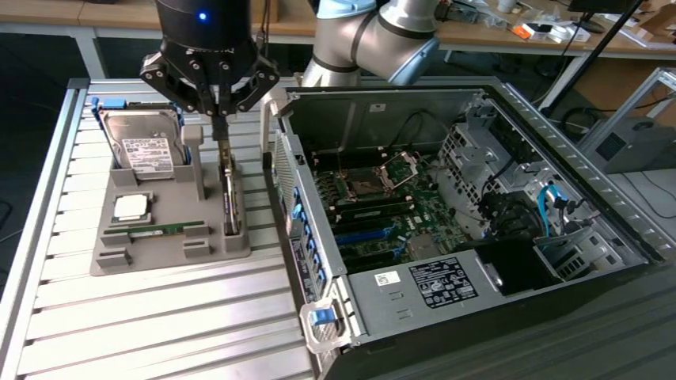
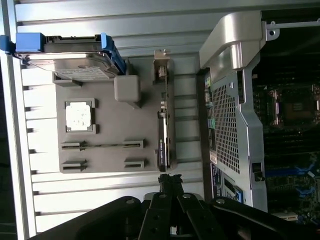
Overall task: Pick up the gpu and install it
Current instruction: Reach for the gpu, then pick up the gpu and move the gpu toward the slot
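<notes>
The gpu [image 1: 229,199], a thin dark card with a silver end bracket, stands on edge in the slot along the side of the grey holder [image 1: 169,190] nearest the computer case. In the wrist view the gpu [image 2: 163,142] runs lengthwise along the holder's right side. My gripper [image 1: 220,134] hangs above the card's far end, and its black fingers are pressed together with nothing between them. The wrist view puts my gripper [image 2: 170,179] just off one end of the card, apart from it.
An open computer case [image 1: 423,198] with its motherboard exposed lies at the exterior view's right, its perforated wall [image 2: 232,100] close to the gpu. The holder also carries a hard drive [image 1: 142,142], a CPU [image 1: 132,207] and a RAM stick [image 1: 164,229]. A slatted metal table [image 1: 158,317] lies underneath.
</notes>
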Robot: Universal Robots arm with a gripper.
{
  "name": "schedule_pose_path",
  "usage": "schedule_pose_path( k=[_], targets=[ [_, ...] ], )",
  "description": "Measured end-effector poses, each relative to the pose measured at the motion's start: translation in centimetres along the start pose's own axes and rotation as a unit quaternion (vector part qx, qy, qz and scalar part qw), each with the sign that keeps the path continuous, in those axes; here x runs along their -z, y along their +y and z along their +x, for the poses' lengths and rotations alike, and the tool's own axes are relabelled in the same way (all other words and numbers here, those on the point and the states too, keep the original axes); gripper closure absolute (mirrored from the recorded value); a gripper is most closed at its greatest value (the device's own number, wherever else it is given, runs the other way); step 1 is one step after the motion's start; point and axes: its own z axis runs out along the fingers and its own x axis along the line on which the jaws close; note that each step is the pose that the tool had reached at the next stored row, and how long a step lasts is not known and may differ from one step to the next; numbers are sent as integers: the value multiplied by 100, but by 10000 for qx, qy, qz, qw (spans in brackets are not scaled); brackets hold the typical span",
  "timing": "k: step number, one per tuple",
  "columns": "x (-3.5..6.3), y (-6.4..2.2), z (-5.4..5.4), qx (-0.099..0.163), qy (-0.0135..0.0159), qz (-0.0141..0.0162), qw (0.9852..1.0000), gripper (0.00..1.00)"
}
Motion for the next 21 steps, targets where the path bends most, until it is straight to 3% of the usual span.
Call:
schedule_pose_path(
  k=[8,21],
  targets=[
    [3,-7,87,0,0,0,10000,89],
    [2,-7,92,0,0,0,10000,89]
  ],
)
